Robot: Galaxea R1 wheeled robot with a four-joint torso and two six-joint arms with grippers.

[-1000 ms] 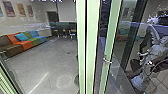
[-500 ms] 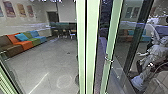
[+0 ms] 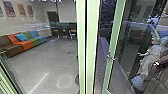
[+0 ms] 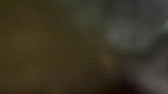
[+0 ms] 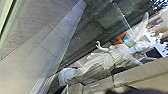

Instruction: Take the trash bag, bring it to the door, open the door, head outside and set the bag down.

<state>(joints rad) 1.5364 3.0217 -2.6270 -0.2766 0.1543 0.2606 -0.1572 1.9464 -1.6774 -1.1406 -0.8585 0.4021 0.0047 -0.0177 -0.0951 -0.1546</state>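
Note:
In the head view, a glass door leaf (image 3: 133,53) with a pale green edge stands at an angle on the right, a small metal handle (image 3: 111,57) on that edge. Left of it, a wide pale green upright (image 3: 91,47) runs from top to bottom. A green frame edge and glass (image 5: 68,27) cross the right wrist view. Brown and grey blur fills much of the left wrist view, too close to the lens to identify.
White winged statue (image 3: 152,58) at the right of the head view, also large in the right wrist view, the statue (image 5: 100,61) beside pale blocks (image 5: 142,75). Beyond the glass on the left, a multicoloured sofa (image 3: 23,43) lines the wall, with chairs (image 3: 61,33) farther back.
The door's green edge and handle have shifted a little to the right. Reflections in its glass have changed, while the wide upright and the room at left stay put.

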